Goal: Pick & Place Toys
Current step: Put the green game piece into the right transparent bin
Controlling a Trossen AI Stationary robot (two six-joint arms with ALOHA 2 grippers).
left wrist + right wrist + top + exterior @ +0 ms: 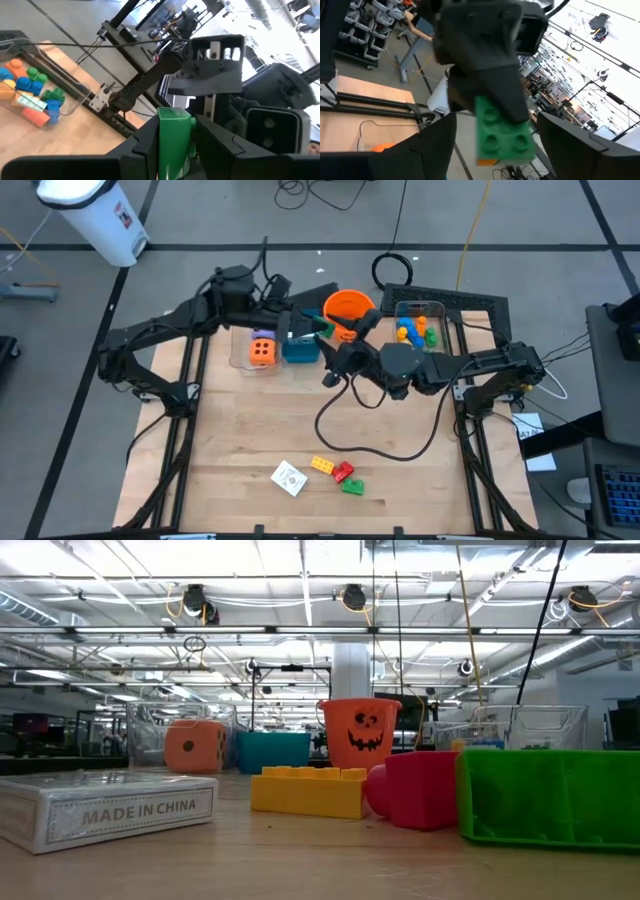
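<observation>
A green brick (174, 140) sits pinched in the left gripper (175, 150) above the orange bucket (349, 308), held out to the right gripper (490, 145), whose jaws stand open around it, apparently for a handover.

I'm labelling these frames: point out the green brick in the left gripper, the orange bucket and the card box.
green brick (174, 142), left wrist view, its front face.
orange bucket (359, 733), low view, its face print.
card box (289, 478), high view, its top.
</observation>
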